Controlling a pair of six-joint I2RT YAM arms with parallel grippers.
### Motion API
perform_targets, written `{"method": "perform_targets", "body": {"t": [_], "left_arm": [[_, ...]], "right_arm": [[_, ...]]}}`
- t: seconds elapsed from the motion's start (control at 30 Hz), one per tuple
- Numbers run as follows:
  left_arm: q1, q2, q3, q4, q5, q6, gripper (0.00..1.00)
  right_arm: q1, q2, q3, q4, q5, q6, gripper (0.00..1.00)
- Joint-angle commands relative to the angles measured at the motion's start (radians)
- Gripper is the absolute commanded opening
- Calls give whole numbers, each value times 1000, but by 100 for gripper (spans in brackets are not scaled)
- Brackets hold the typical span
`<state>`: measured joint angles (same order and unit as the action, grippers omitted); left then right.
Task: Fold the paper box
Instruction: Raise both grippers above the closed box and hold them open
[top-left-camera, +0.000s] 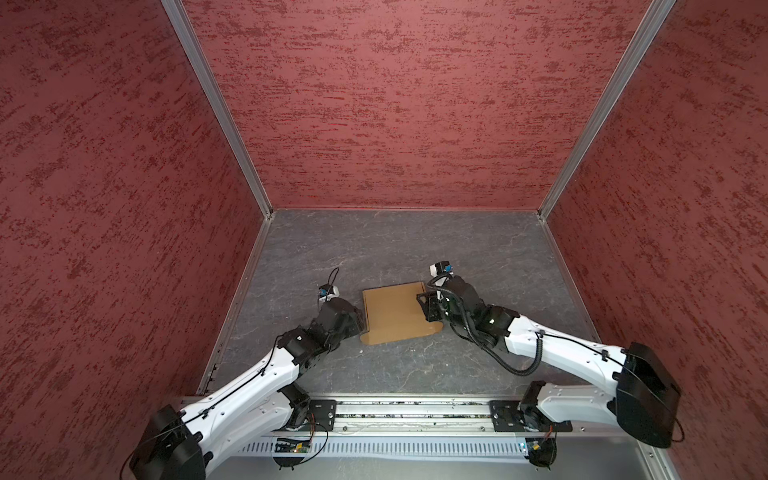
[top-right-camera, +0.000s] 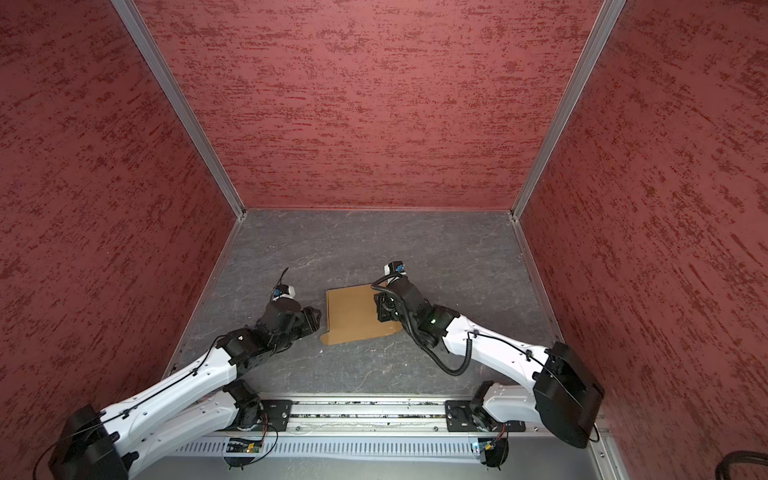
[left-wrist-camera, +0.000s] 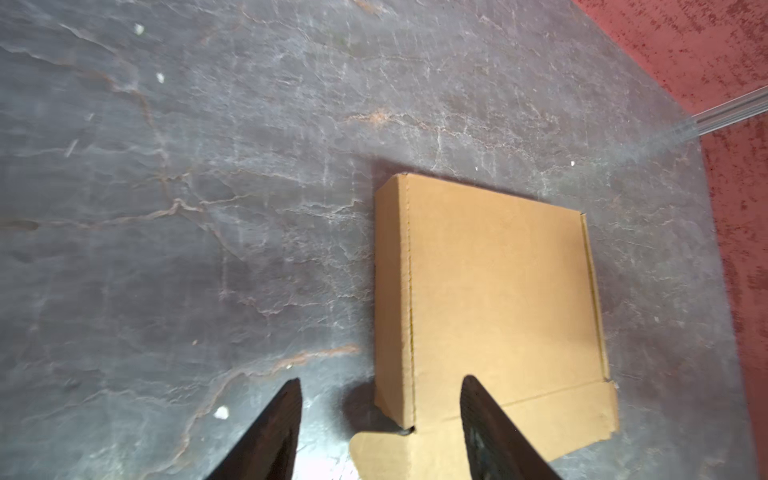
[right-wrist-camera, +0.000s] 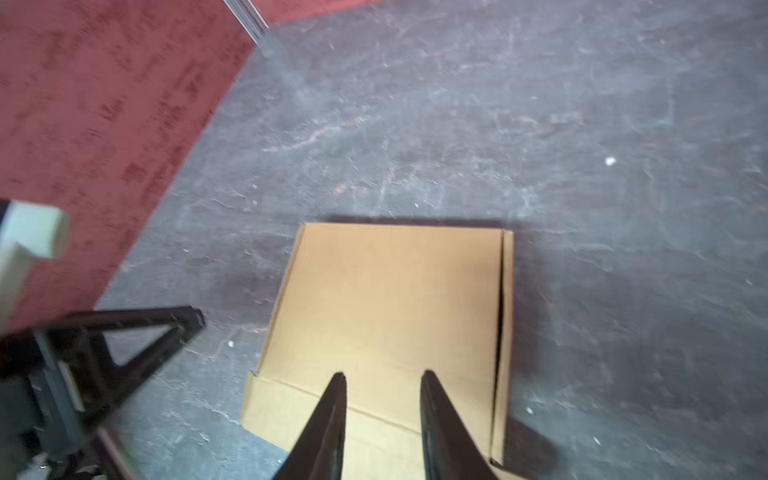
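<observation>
Right wrist view is showing the right claw spread empty above the paper box lying on the desk, left claw spread alongside; its loose front flap is probably needing square tucking.

Left arm and right arm: white moulded shells, black joint housings, large rounded black covers. Thin black cables run clipped along the shells; a ribbed black conduit loops from the right arm. Wrist cameras are white with blue. Black base plates show screws. Left gripper and right gripper: black tapering fingers.
</observation>
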<state>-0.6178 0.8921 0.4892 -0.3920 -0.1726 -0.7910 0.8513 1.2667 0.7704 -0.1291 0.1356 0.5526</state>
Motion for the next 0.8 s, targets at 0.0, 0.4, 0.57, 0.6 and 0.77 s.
{"method": "perform_targets", "body": {"t": [0.0, 0.4, 0.57, 0.6, 0.77], "left_arm": [[61, 48, 66, 15, 180, 103, 60], [86, 316, 213, -43, 213, 145, 49], [88, 373, 266, -93, 173, 168, 45], [88, 383, 276, -98, 168, 174, 44], [87, 438, 302, -115, 150, 179, 36]], "right_arm": [[-20, 11, 24, -111, 30, -14, 34], [-187, 34, -1, -67, -128, -46, 34], [-246, 45, -5, -40, -184, -67, 33], [-255, 46, -1, -36, -192, -71, 33], [-292, 54, 6, -33, -216, -90, 33]]}}
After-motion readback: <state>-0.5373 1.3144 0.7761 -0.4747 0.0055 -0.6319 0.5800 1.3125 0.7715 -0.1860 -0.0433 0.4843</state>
